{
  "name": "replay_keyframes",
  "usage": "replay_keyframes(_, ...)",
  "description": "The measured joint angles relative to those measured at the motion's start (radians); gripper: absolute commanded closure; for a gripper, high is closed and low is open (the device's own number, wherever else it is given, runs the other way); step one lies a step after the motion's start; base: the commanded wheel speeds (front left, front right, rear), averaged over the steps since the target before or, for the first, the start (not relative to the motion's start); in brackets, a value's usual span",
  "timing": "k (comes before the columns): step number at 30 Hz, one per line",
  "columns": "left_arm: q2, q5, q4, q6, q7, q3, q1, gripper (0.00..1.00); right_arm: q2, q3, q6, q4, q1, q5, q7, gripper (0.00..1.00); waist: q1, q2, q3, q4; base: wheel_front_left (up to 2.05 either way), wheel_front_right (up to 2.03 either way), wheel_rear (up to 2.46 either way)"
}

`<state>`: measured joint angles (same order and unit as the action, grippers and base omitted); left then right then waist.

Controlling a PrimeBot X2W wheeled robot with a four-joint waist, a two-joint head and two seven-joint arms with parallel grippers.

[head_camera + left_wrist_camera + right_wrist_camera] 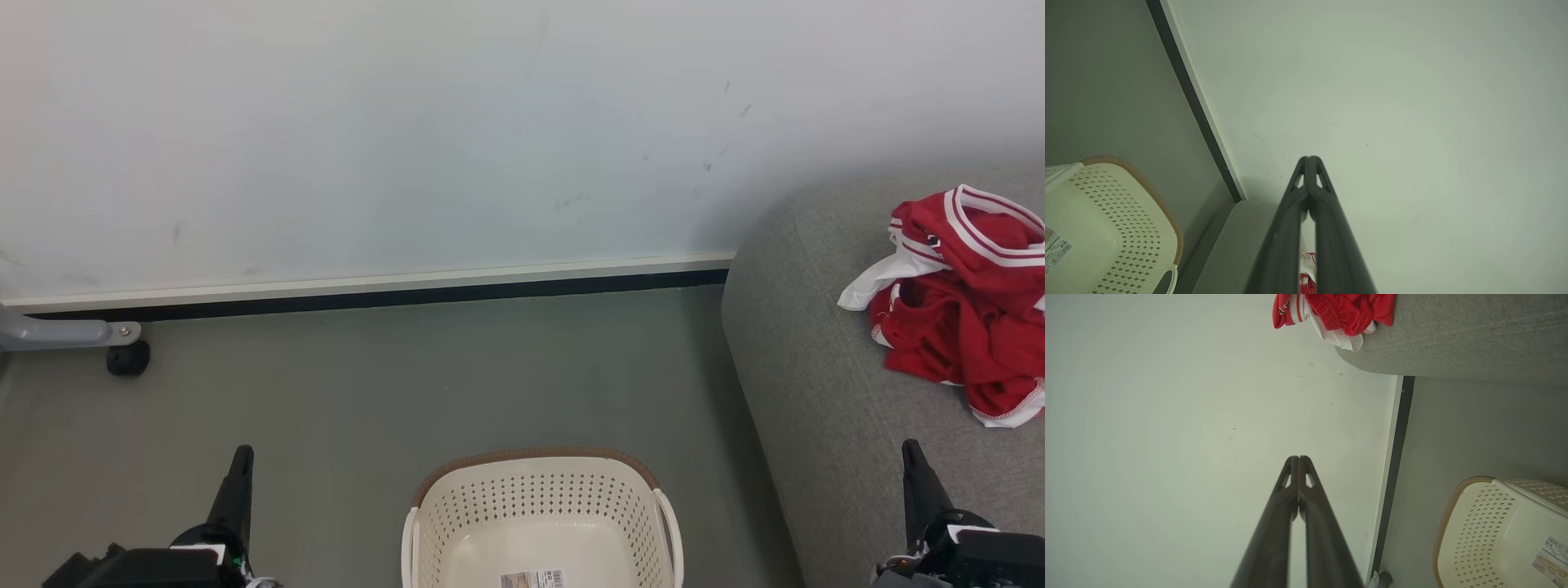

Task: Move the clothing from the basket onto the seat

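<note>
Currently the clothing [963, 318] is lying heaped on the seat [816, 392]

Over at the right of the head view, the red garments with white stripes and a white piece are resting in a crumpled pile on top of the grey cushion. They are lying near its rounded corner and well apart from the basket [539, 498]. The basket is standing on the grey-green floor [367, 392] near the seat's side, its brown rim facing the wall [408, 122]. A printed label [532, 579] is showing on its pale bottom.

The left end effector [242, 452] is pointing up at the lower left over the floor, its two dark fingers clenched together and gripping nothing. In the left wrist view, the tips are meeting against the wall. The right end effector [912, 447] is rising at the lower right over the front part of the seat, likewise clenched on nothing. It is sitting below the pile without touching it.

A dark baseboard strip [367, 298] is running along the foot of the wall. A grey leg with a black caster [128, 358] is sitting at the far left.
</note>
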<state>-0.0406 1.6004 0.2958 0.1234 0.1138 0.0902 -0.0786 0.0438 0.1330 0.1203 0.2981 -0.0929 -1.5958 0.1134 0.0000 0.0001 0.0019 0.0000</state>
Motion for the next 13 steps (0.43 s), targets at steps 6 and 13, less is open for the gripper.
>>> replay_keyframes(6,0.000,0.000,0.000,0.000,0.000,0.000,0.000,1.00,0.000,0.000,0.000,0.000,0.000,0.000,0.000,1.00,0.0000,0.0000,0.000,0.000,0.00,0.00,0.00)
replay_keyframes(13,0.000,0.000,0.000,0.000,0.000,0.000,0.000,1.00,0.000,0.000,0.000,0.000,0.000,0.000,0.000,1.00,0.0000,0.0000,0.000,0.000,0.00,0.00,0.00)
